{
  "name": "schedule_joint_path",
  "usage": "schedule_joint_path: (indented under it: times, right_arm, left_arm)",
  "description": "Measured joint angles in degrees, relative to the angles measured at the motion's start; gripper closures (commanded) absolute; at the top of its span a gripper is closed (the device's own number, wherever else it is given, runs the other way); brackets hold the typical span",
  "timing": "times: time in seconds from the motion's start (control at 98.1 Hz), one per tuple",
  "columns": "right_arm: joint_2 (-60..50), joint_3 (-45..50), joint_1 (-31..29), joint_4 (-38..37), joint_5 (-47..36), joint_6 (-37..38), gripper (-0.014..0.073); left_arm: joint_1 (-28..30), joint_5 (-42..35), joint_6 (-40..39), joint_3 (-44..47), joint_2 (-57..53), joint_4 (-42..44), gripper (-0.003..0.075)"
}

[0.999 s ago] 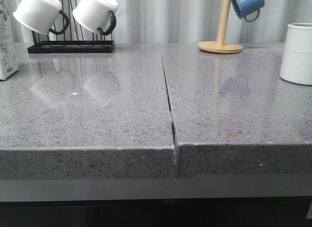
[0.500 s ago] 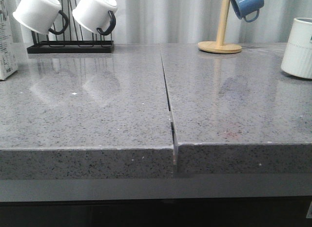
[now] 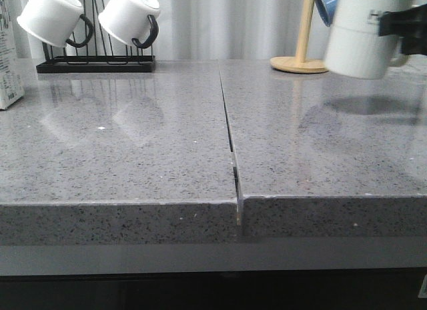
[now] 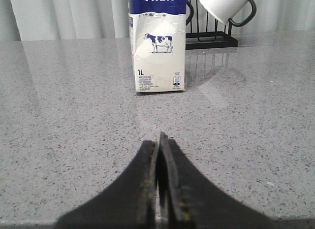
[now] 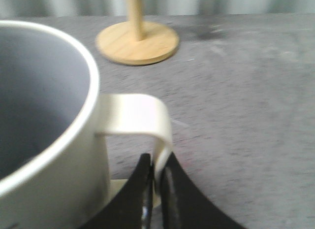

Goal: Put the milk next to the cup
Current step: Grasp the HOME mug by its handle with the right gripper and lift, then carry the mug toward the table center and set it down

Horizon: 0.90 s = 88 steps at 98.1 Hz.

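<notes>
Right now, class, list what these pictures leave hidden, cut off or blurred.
- Milk: top cut off by the left wrist view's edge; only a sliver at the front view's left edge.
- Cup: lettering partly covered by the right gripper in the front view; blurred in the right wrist view.
- Blue mug: mostly behind the cup.

centre: countertop [image 3: 133,157] bare on both sides of seam [image 3: 229,133], wide free lane
back-L: black rack [image 3: 97,62] w/ two white mugs [image 3: 50,17], blocks rear
far-L edge: milk [image 3: 8,57] upright, open counter in front
back-R: wooden stand [image 3: 303,37], cup [image 3: 363,33] lifted just beside it, clear of counter
</notes>
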Motion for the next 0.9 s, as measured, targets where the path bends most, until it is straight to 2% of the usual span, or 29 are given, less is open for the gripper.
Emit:
schedule_joint_path:
  times: [0.224,0.53,0.724,0.897]
  right_arm:
    - [0.0,0.0,8.1,0.0,1.1,0.0,0.0651]
    - [3.5,-1.6,15.5,0.4,0.2,0.0,0.0651]
    - [7.2,-4.3,19.3,0.4,-0.6,0.0,0.065]
    - [9.4,-4.8,20.3,0.4,-0.7,0.0,0.0644]
  left_arm:
    - [0.0,0.0,0.0,0.0,0.0,0.0,0.0741]
    - [0.0,0.0,0.0,0.0,0.0,0.0,0.0741]
    - [0.0,0.0,0.0,0.0,0.0,0.0,0.0741]
    - [0.0,0.0,0.0,0.0,0.0,0.0,0.0741]
